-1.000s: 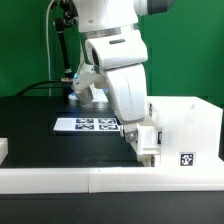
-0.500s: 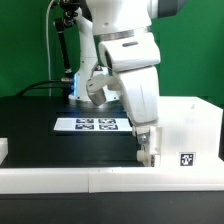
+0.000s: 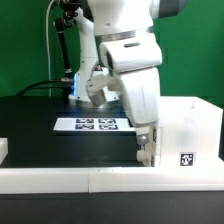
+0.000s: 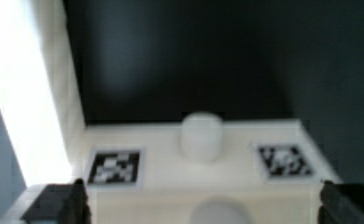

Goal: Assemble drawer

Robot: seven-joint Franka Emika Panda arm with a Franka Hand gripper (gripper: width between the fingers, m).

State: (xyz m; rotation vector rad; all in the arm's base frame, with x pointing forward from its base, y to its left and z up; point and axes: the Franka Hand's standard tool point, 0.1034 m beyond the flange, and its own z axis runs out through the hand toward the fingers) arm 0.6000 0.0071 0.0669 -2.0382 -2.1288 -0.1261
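Note:
The tall white box casing [image 3: 185,122] stands at the exterior view's right and carries a square tag [image 3: 186,158] on its front. My gripper [image 3: 147,150] hangs low against the casing's left side. In the wrist view a small white tray [image 4: 197,165] fills the space below the gripper. Its face shows two tags and a rounded knob [image 4: 200,133]. My gripper [image 4: 200,203] is open, with the dark fingertips [image 4: 54,203] wide apart on either side of the tray. I cannot tell whether they touch it. A second tray is in view.
The marker board [image 3: 88,124] lies flat on the black table behind the gripper. A long low white border rail [image 3: 60,178] runs along the front edge. A white piece [image 3: 3,150] sits at the far left. A green wall stands behind.
The arm has shifted toward the exterior view's right and the gripper has come closer to the casing's side. In the last half second the gripper kept moving.

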